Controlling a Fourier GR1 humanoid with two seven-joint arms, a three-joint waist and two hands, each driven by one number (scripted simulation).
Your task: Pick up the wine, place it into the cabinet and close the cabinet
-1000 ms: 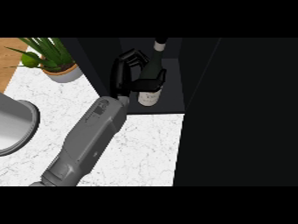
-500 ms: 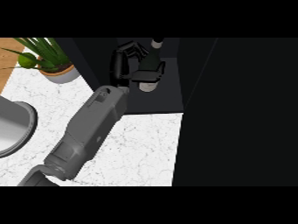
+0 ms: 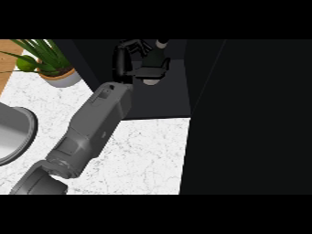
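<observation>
At 9 o'clock, a grey round metal vessel [image 3: 3, 132] sits on the white marble counter [image 3: 145, 151]. At 10 o'clock stands a green leafy plant in a grey pot [image 3: 50, 64]. The grey left forearm [image 3: 94, 123] points toward 12 o'clock. There the black left hand [image 3: 123, 59] curls round the dark wine bottle with a pale label [image 3: 155, 57], which is inside the dark open cabinet [image 3: 165, 100]. A dark panel [image 3: 266, 114] fills 3 o'clock.

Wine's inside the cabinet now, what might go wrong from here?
The robot hand is curled round the wine bottle, and whether the bottle rests on the cabinet floor can't be seen; released early, it may topple. Pulling out, the forearm might clip the cabinet's front edge.
</observation>
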